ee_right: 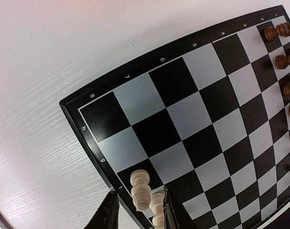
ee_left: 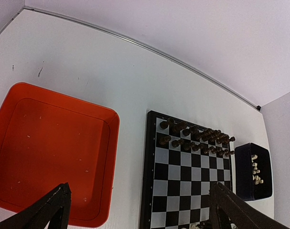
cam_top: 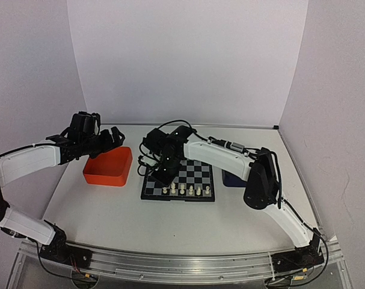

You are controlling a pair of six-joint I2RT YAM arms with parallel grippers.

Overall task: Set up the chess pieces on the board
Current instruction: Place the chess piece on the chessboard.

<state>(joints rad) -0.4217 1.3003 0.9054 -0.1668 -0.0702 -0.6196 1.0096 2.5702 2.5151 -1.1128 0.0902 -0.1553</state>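
Note:
The board (cam_top: 191, 173) lies mid-table. Several cream-white chess pieces (cam_top: 182, 189) stand in its near row, and dark pieces (ee_left: 197, 136) fill its far rows. More cream pieces (ee_left: 255, 169) lie in the dark blue tray (ee_left: 245, 183). My right gripper (cam_top: 164, 174) hangs low over the board's near left corner. In the right wrist view its jaws (ee_right: 141, 202) stand apart on either side of a cream piece (ee_right: 141, 186), which stands on a dark edge square. A second cream piece (ee_right: 157, 202) stands beside it. My left gripper (cam_top: 113, 137) is open and empty above the orange tray (cam_top: 108, 167).
The orange tray (ee_left: 49, 152) holds nothing but specks and sits left of the board (ee_left: 183, 191). The dark blue tray (cam_top: 230, 179) is right of the board, mostly hidden behind my right arm. White walls close in the table at the back and sides.

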